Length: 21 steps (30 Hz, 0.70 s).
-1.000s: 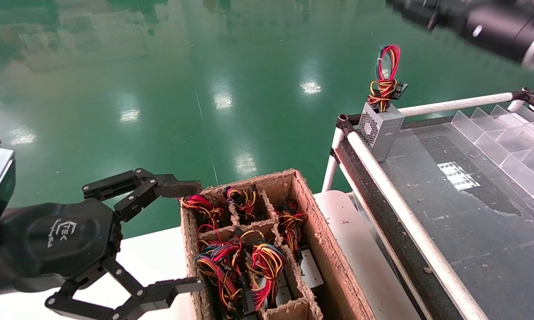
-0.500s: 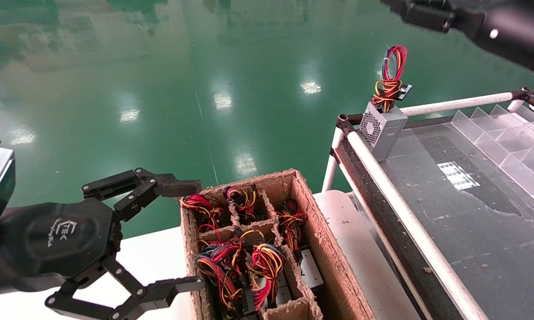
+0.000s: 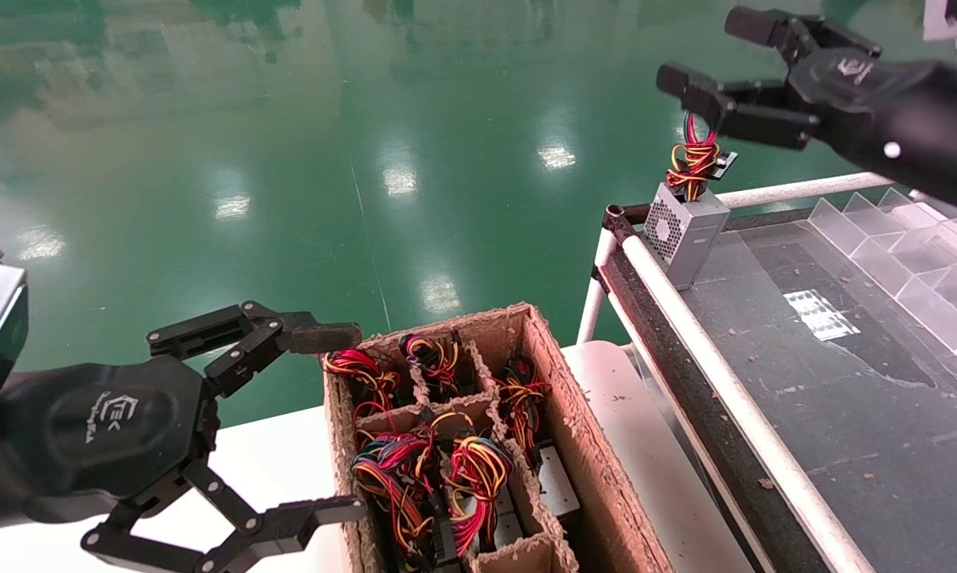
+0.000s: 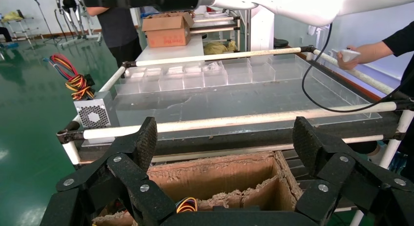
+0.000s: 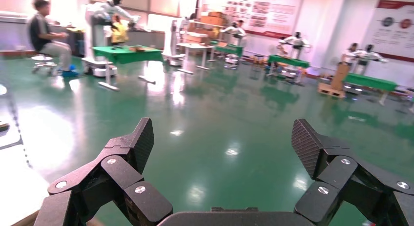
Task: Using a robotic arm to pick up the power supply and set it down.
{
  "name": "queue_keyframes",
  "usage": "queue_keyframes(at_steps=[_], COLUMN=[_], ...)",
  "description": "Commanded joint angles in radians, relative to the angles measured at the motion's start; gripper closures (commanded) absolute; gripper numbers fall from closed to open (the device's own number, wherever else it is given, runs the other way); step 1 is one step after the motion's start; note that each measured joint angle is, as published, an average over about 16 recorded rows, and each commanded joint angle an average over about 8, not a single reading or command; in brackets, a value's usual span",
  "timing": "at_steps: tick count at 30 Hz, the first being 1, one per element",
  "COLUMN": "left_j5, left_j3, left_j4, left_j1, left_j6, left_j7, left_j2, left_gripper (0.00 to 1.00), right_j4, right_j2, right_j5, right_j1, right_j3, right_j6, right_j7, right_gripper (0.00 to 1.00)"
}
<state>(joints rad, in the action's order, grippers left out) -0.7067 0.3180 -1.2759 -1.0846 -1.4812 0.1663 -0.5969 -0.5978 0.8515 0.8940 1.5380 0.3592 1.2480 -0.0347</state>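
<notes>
The power supply [image 3: 685, 227], a small silver box with a vent grille, stands upright at the far-left corner of the railed table, and shows in the left wrist view too [image 4: 95, 116]. Its tied loop of red and yellow wires [image 3: 693, 159] rises from the top. My right gripper [image 3: 709, 52] hangs open just above and in front of that loop, holding nothing; the right wrist view shows only green floor between its fingers [image 5: 222, 140]. My left gripper [image 3: 343, 422] is open and empty beside the cardboard box, low on the left.
A divided cardboard box [image 3: 574, 414] holds several similar units with wire bundles. The table has white tube rails [image 3: 725, 382] and clear plastic dividers [image 3: 908, 255] at the back right. A person's arm [image 4: 385, 50] reaches over the table's far side.
My right arm has swung inward, bringing its open gripper into view above the wire loop. The left arm has not moved.
</notes>
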Motion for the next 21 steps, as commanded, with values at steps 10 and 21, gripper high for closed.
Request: queue_keyframes(at_steps=[10, 21], left_j5=[0.000, 0.000], left_j3=[0.000, 0.001], left_j4=[0.000, 0.000], left_j1=[0.000, 0.000], left_j6=[0.000, 0.000], left_j7=[0.000, 0.000], left_j2=[0.000, 0.000], left_gripper=[0.00, 0.00], right_j4=[-0.230, -0.459], right_j2=[-0.081, -0.161], right_j5=[-0.055, -0.109], right_j1=[-0.155, -0.310], right_j3=[-0.027, -0.053], right_j6=[0.083, 0.166], right_j7=[0.075, 0.149], right_gripper=[0.00, 0.00])
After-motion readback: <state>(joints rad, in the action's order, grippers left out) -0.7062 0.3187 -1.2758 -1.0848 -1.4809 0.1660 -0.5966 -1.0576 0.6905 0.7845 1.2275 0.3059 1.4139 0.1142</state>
